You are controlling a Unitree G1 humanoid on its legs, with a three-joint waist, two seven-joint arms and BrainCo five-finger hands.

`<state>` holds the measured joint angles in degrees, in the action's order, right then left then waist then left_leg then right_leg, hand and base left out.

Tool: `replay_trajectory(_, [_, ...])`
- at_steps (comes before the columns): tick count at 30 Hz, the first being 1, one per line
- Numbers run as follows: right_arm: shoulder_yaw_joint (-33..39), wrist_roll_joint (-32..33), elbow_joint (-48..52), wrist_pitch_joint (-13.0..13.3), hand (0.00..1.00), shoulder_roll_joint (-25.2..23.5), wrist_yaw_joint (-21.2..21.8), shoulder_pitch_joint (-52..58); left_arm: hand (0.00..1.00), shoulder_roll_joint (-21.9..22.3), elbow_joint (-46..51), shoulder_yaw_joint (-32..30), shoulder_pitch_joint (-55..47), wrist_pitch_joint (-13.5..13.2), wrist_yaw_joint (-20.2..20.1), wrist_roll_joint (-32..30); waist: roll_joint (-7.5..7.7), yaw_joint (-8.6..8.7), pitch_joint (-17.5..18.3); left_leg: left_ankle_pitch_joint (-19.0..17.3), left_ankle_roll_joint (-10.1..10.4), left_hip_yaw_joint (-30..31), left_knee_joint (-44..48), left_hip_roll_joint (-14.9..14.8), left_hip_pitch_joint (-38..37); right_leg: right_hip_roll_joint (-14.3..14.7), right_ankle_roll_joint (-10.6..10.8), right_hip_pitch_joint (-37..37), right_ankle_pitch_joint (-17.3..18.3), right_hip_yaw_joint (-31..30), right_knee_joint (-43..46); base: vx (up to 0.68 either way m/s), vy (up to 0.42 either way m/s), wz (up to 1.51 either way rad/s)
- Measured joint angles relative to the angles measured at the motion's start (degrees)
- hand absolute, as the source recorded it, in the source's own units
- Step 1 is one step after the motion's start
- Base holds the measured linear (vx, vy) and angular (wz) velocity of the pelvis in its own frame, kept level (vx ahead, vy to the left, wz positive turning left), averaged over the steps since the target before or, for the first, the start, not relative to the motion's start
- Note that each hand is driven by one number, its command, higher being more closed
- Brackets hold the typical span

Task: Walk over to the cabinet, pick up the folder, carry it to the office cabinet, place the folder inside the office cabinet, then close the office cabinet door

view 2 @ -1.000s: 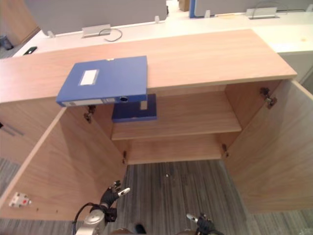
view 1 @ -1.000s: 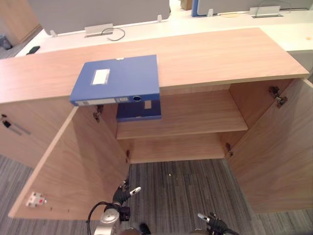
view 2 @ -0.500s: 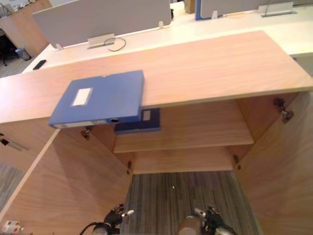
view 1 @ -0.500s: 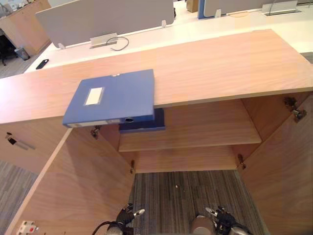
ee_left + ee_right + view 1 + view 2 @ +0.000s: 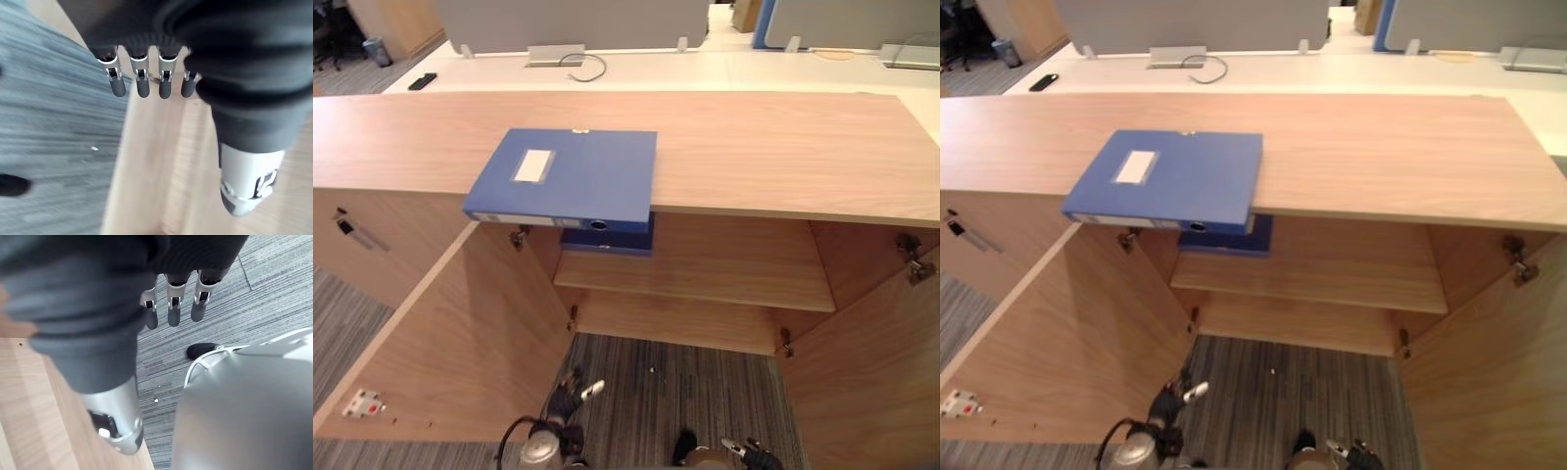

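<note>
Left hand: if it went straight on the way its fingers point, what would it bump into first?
Probably the open left cabinet door. The left hand points at the door's wooden edge, right beside the carpet. Depth is hard to judge.

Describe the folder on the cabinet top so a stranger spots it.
Find the long wooden cabinet with open doors. On its top a blue folder lies flat, overhanging the front edge. A white label faces up; the other blue folder lies on the shelf beneath it.

bright even light; soft shadow inside cabinet
</note>
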<state>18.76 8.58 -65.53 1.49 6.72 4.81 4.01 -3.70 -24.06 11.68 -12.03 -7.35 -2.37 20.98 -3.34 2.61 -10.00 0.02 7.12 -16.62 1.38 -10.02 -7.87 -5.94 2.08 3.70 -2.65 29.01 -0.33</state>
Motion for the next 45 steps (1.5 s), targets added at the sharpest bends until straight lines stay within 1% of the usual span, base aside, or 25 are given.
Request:
replay_trajectory(1, [0.1, 0.0, 0.0, 0.1, 0.00, -0.1, 0.0, 0.1, 0.00, -0.1, 3.1, 0.6, -0.8, -0.1, -0.7, 1.9, 0.02, -0.08, 0.0, 0.1, 0.0, 0.2, -0.3, 0.0, -0.1, 0.1, 0.0, 0.3, -0.2, 0.2, -0.4, -0.06, 0.012, 0.15])
replay_trajectory(3, [0.4, -0.1, -0.5, 0.3, 0.00, -0.1, 0.1, 0.3, 0.00, -0.5, 13.7, 2.0, -3.4, -0.3, -3.2, 11.4, 0.00, -0.15, 0.3, 0.1, 0.0, 0.7, -0.4, -0.1, -0.1, 0.4, 0.0, 1.1, -0.4, 0.7, -1.6, -0.07, 0.012, 0.13])
replay_trajectory(4, [0.5, -0.2, -0.6, 0.3, 0.00, 0.0, 0.2, 0.3, 0.00, -0.6, 16.6, 2.3, -4.1, -0.3, -3.6, 13.6, 0.00, -0.15, 0.3, 0.0, 0.0, 0.9, -0.4, -0.1, 0.0, 0.5, 0.1, 1.2, -0.5, 0.8, -1.8, -0.06, 0.013, 0.11])
replay_trajectory(5, [1.2, -0.2, -1.0, 0.3, 0.00, -0.1, 0.3, 0.3, 0.00, -1.1, 22.5, 3.1, -5.4, -0.3, -3.8, 16.9, 0.05, -0.17, 0.3, 0.0, 0.0, 1.3, -0.6, -0.1, 0.1, 0.6, 0.2, 1.3, -0.6, 1.0, -2.1, -0.06, 0.015, 0.16])
replay_trajectory(6, [1.8, -0.2, -1.7, 0.3, 0.00, -0.1, 0.5, 0.3, 0.00, -1.3, 27.9, 3.2, -6.2, -0.5, -4.0, 18.0, 0.09, -0.19, 0.5, 0.0, 0.0, 1.8, -0.6, -0.1, 0.5, 0.6, 0.3, 1.3, -0.6, 1.4, -2.3, -0.05, 0.014, 0.19])
replay_trajectory(8, [2.2, -0.2, -2.4, 0.3, 0.00, 0.0, 0.7, 0.4, 0.00, -1.5, 34.0, 2.8, -6.5, -1.3, -4.0, 17.7, -0.01, -0.35, 0.7, 0.0, 0.0, 2.2, -0.6, 0.0, 1.0, 0.8, 0.3, 1.3, -0.7, 1.8, -2.5, -0.04, 0.007, 0.16])
replay_trajectory(10, [2.1, -0.2, -2.6, 0.3, 0.00, 0.0, 0.7, 0.8, 0.00, -1.5, 37.1, 2.0, -6.4, -2.4, -3.7, 16.2, 0.22, -0.40, 1.5, -0.1, 0.0, 2.6, -0.6, 0.0, 1.2, 0.8, 0.5, 1.3, -0.8, 2.1, -2.5, -0.01, 0.002, 0.10])
replay_trajectory(12, [2.0, -0.2, -2.7, 0.3, 0.00, 0.0, 0.7, 1.3, 0.00, -1.3, 38.7, 0.6, -6.1, -3.8, -1.4, 7.6, 0.28, -0.41, 3.3, 0.0, 0.1, 3.2, -1.1, 0.0, 1.4, 1.1, 0.5, 1.3, -0.8, 2.5, -2.6, 0.04, 0.005, 0.10])
replay_trajectory(13, [1.9, -0.3, -2.7, 0.3, 0.00, 0.0, 0.7, 1.3, 0.00, -1.2, 39.2, 0.3, -6.0, -3.9, -0.4, 5.2, 0.26, -0.41, 3.6, 0.0, 0.1, 3.3, -1.1, -0.1, 1.4, 1.1, 0.4, 1.3, -0.8, 2.6, -2.6, 0.05, 0.009, 0.06])
replay_trajectory(14, [1.8, -0.3, -2.7, 0.3, 0.00, 0.0, 0.7, 1.2, 0.00, -1.0, 40.3, -0.1, -5.7, -4.1, 2.4, -1.7, 0.31, -0.44, 3.9, 0.0, 0.1, 3.4, -1.2, -0.1, 1.5, 1.1, 0.3, 1.3, -1.0, 2.7, -2.6, 0.04, 0.009, 0.07])
replay_trajectory(15, [1.4, -0.3, -2.9, 0.3, 0.00, 0.1, 0.7, 1.3, 0.00, -0.6, 40.8, -0.3, -5.5, -4.2, 3.5, -4.5, 0.34, -0.48, 4.0, -0.1, 0.2, 3.6, -1.0, -0.1, 1.8, 1.1, 0.3, 1.2, -1.0, 2.8, -2.5, 0.04, 0.014, 0.08])
replay_trajectory(16, [0.8, -0.3, -2.9, 0.3, 0.00, 0.3, 0.7, 1.2, 0.00, 0.1, 41.8, -0.6, -4.8, -4.4, 5.2, -9.0, 0.37, -0.84, 4.0, -0.1, 0.2, 3.6, -1.0, -0.1, 2.0, 1.2, 0.3, 1.0, -1.0, 2.8, -2.5, 0.03, 0.016, 0.05])
replay_trajectory(17, [-0.4, -0.3, -2.9, 0.3, 0.00, 0.5, 0.6, 1.2, 0.00, 0.8, 42.6, -1.0, -4.3, -4.6, 7.7, -15.5, 0.43, -1.27, 4.0, -0.2, 0.3, 3.6, -1.0, -0.2, 2.2, 1.2, 0.3, 0.8, -1.0, 2.8, -2.4, 0.03, 0.019, 0.01])
replay_trajectory(18, [-0.7, -0.3, -2.9, 0.3, 0.00, 0.7, 0.4, 1.2, 0.00, 1.2, 42.8, -1.2, -4.1, -4.7, 9.3, -19.1, 0.42, -1.39, 4.1, -0.3, 0.3, 3.6, -1.0, -0.2, 2.4, 1.2, 0.3, 0.6, -1.0, 2.7, -2.3, 0.04, 0.026, -0.01])
replay_trajectory(19, [-1.5, -0.4, -2.9, 0.3, 0.00, 0.8, -0.3, 1.1, 0.00, 1.8, 42.8, -1.5, -3.3, -5.0, 12.9, -27.1, 0.31, -1.62, 4.5, -0.3, 0.3, 3.6, -0.8, -0.3, 2.9, 1.3, 0.2, -0.1, -0.9, 2.4, -2.0, 0.04, 0.023, -0.03])
replay_trajectory(24, [-3.2, -0.8, -3.6, 0.4, 0.00, 0.9, -2.1, 0.9, 0.00, 2.3, 42.8, -2.5, -1.3, -5.2, 21.0, -43.7, 0.61, -1.99, 4.7, -1.0, 0.5, 3.1, 0.0, -0.8, 2.8, 1.4, -0.4, -0.5, -0.4, -0.3, -0.8, 0.03, 0.029, -0.05])
replay_trajectory(25, [-3.2, -0.8, -3.9, 0.4, 0.00, 0.9, -2.2, 0.8, 0.00, 2.2, 42.8, -2.5, -1.1, -5.3, 21.5, -45.0, 0.65, -2.03, 4.8, -1.1, 0.4, 2.9, 0.1, -0.8, 2.7, 1.5, -0.4, -0.5, -0.4, -0.5, -0.7, 0.00, 0.036, -0.16])
replay_trajectory(27, [-3.9, -0.8, -4.0, 0.4, 0.00, 0.9, -2.6, 0.8, 0.00, 0.6, 42.9, -2.4, 0.5, -5.3, 23.2, -50.6, 0.68, -2.08, 4.8, -1.3, 0.5, 1.5, 0.1, -1.0, 1.9, 1.6, -0.4, -0.4, -0.3, -1.8, -0.6, -0.02, 0.034, -0.24])
replay_trajectory(28, [-4.4, -0.9, -4.0, 0.4, 0.00, 1.0, -2.7, 0.8, 0.00, 0.1, 42.9, -2.4, 0.9, -5.3, 23.4, -51.7, 0.67, -2.04, 4.8, -1.5, 0.4, 1.2, 0.2, -1.0, 1.6, 1.7, -0.5, -0.5, -0.3, -2.3, -0.6, -0.03, 0.030, -0.29])
replay_trajectory(30, [-4.7, -2.1, -4.0, 0.4, 0.00, 1.0, -2.7, 1.0, 0.00, -2.2, 43.0, -1.1, 4.6, -5.3, 24.5, -57.5, 0.75, -1.75, 5.0, -1.7, 0.4, 0.5, 0.6, -1.2, 1.2, 1.8, -0.5, -0.4, -0.3, -3.0, -0.4, -0.03, 0.020, -0.19])
replay_trajectory(32, [-4.7, -3.1, -4.0, 0.4, 0.00, 1.0, -2.7, 1.3, 0.00, -3.7, 43.0, 0.5, 7.8, -5.2, 25.2, -61.5, 0.75, -1.68, 5.1, -1.7, 0.4, -0.1, 0.6, -1.2, 0.8, 1.9, -0.5, -0.4, -0.3, -3.7, -0.3, -0.04, 0.023, -0.14])
replay_trajectory(34, [-4.6, -3.3, -4.0, 0.4, 0.00, 1.1, -2.7, 1.5, 0.00, -5.0, 42.9, 1.4, 10.5, -4.9, 26.4, -66.1, 0.76, -1.13, 5.4, -1.7, 0.5, -0.4, 0.5, -1.2, 0.4, 1.9, -0.5, -0.3, -0.4, -3.9, -0.3, -0.03, 0.024, -0.10])
replay_trajectory(36, [-4.3, -4.4, -4.0, 0.3, 0.00, 0.9, -2.7, 1.8, 0.00, -7.9, 42.7, 1.6, 12.2, -4.1, 27.8, -70.6, 1.05, -0.11, 5.9, -1.4, 0.7, -1.3, -1.0, -1.2, -1.4, 2.2, -0.8, 0.7, -0.6, -4.5, -0.8, -0.01, 0.024, -0.12])
replay_trajectory(41, [-4.3, -5.4, -3.9, 0.4, 0.00, 0.9, -2.6, 2.1, 0.00, -11.3, 41.4, 1.6, 15.4, -1.6, 30.5, -76.4, 1.15, 0.37, 7.1, -1.2, 0.8, -2.0, -2.2, -0.7, -2.4, 2.8, -0.8, 2.3, -2.6, -5.0, -4.5, -0.01, 0.015, -0.07])
replay_trajectory(45, [-4.3, -5.5, -3.7, 0.4, 0.00, 0.9, -2.5, 1.8, 0.00, -13.7, 36.3, 1.6, 18.0, 0.7, 31.3, -80.5, 1.33, 0.75, 7.0, -1.0, 0.9, -2.7, -3.1, -0.6, -3.5, 2.8, -0.8, 2.5, -2.6, -5.6, -4.5, -0.01, 0.019, -0.08])
